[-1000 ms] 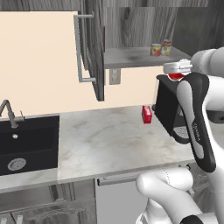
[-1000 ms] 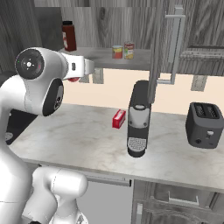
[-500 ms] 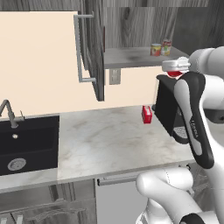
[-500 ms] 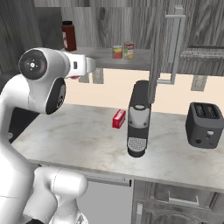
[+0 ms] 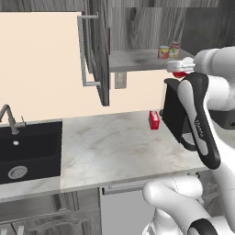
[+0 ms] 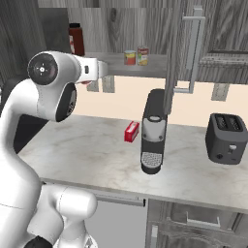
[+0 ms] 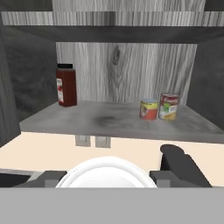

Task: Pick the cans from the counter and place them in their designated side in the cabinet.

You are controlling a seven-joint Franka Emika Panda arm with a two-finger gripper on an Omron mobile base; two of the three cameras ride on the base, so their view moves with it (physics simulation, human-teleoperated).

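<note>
My gripper is shut on a red can, held in the air just in front of the open cabinet, slightly below its grey shelf. In the hand view the can's pale round top sits between the fingers, facing the shelf. Two cans stand side by side at the shelf's right: a yellow-orange one and a red-and-white one. From the right base they are the yellow-orange can and the red-and-white can. The marbled counter lies below.
A dark red bottle stands at the shelf's left. A small red box, a black coffee machine and a toaster sit on the counter. The cabinet door with its bar handle hangs open. The black sink is far left.
The gripper with the red can has risen a little and edged closer to the shelf. Nothing else has moved.
</note>
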